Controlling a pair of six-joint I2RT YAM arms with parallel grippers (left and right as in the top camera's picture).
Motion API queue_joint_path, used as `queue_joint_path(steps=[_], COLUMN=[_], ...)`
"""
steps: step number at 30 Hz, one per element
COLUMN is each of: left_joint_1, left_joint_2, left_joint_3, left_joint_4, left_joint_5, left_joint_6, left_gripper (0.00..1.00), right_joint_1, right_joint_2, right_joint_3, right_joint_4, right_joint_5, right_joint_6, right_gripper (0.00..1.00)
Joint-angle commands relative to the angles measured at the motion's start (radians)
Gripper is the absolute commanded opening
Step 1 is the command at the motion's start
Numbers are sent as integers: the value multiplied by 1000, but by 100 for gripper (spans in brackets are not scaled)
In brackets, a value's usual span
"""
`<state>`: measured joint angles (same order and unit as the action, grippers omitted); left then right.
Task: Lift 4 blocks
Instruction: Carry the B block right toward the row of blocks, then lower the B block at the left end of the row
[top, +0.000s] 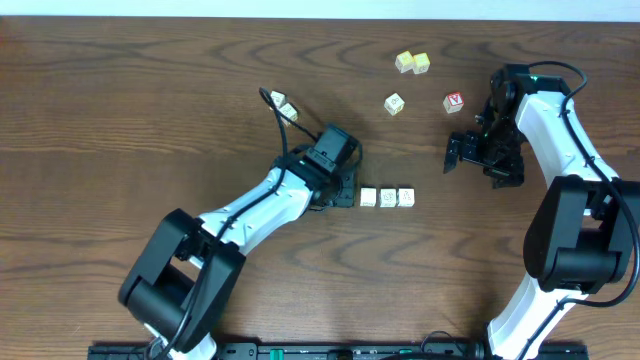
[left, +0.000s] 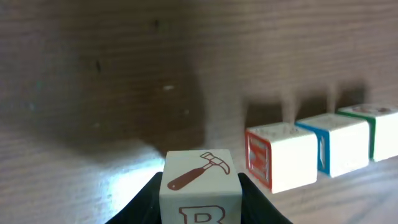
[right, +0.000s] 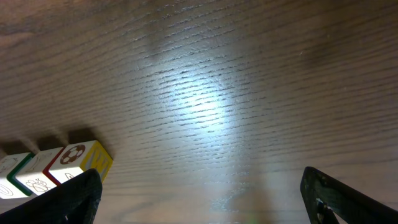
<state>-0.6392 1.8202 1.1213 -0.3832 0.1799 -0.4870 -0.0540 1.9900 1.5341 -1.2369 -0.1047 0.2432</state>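
My left gripper (top: 343, 190) is shut on a whitish block (left: 200, 186) printed with a red hammer and a letter R. The black fingers (left: 252, 199) press its two sides. I cannot tell whether it touches the table. Just to its right, three more blocks stand in a row (top: 388, 198): a red-edged one (left: 280, 155), a blue-edged one (left: 339, 143) and a green-edged one (left: 379, 130). My right gripper (top: 478, 165) hangs open further right with only bare table between its fingers (right: 81, 199). The same row shows at the lower left of the right wrist view (right: 81, 158).
A red-letter cube (top: 454, 103) and a pale cube (top: 394, 104) lie behind the row. Two yellowish cubes (top: 412, 63) sit at the far back. More small cubes (top: 285, 107) lie by the left arm's cable. The tabletop (top: 120, 120) is dark wood.
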Motion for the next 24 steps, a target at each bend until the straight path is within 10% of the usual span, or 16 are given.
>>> queue_joint_path(steps=[1,24], left_joint_1=[-13,-41], left_joint_2=[57,79], left_joint_3=[20,20], left_joint_4=[21,35], left_joint_5=[-59,-50], left_joint_6=[-20,-20], left_gripper=[27,38], right_joint_1=[3,3], right_joint_2=[-15,-15], right_joint_3=[-5,-5], right_joint_4=[0,0], right_joint_5=[-5,-5], right_joint_6=[-13,-13], right_gripper=[99,99])
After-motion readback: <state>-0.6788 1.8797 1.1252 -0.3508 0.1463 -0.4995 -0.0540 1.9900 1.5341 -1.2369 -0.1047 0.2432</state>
